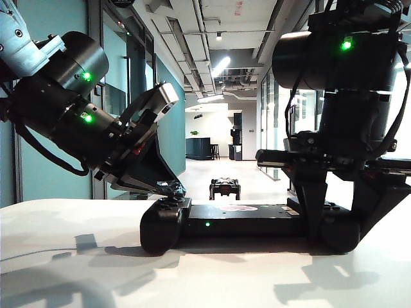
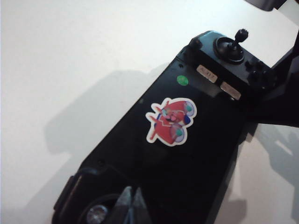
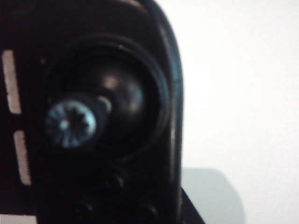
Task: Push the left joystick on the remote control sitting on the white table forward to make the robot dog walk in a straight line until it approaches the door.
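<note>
On the left stick (image 2: 97,214), my left gripper (image 2: 132,205) has its fingertips pinched together, while my right gripper (image 1: 337,218) straddles and clamps the remote (image 1: 247,224) at its far end on the table (image 1: 77,256). The dog (image 1: 225,188) is out in the corridor with floor ahead; I judge plenty of walking remains.

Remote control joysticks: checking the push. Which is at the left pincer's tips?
The left joystick, beside the shut left pincer; the right joystick stands free, where the right pincer holds the remote control.
</note>
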Motion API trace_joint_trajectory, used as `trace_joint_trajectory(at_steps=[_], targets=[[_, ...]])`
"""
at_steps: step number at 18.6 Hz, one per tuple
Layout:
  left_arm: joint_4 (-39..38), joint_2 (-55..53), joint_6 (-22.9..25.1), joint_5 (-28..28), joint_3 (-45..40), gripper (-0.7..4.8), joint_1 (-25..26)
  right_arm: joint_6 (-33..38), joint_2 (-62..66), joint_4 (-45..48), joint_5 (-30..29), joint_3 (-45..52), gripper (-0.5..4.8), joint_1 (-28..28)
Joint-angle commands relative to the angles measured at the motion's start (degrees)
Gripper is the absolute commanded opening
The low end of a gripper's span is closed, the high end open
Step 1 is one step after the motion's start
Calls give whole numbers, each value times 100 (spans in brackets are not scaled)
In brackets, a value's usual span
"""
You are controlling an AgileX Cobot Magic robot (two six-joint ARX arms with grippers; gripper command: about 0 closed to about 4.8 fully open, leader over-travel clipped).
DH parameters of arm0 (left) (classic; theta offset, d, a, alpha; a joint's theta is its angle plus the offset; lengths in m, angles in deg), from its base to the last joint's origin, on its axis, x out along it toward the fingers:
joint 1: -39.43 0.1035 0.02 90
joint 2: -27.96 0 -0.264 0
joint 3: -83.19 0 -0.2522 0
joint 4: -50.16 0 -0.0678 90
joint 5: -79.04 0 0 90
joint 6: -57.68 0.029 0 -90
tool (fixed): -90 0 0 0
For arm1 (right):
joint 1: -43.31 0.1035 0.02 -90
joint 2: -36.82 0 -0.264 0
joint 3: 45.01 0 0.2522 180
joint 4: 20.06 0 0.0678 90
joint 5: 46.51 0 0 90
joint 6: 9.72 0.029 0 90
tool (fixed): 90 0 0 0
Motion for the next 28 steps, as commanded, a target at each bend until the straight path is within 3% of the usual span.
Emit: trace_joint_trajectory(at_steps=[1, 23, 28], targets=[[94, 4, 2, 39, 4, -5, 0, -26, 26, -103, -170, 24, 146, 7], [94, 9, -4, 15, 4, -5, 0, -26, 26, -94, -151, 24, 146, 7], [-393, 800, -310, -92, 9, -5, 0, -26, 24, -85, -149, 22, 147, 7]])
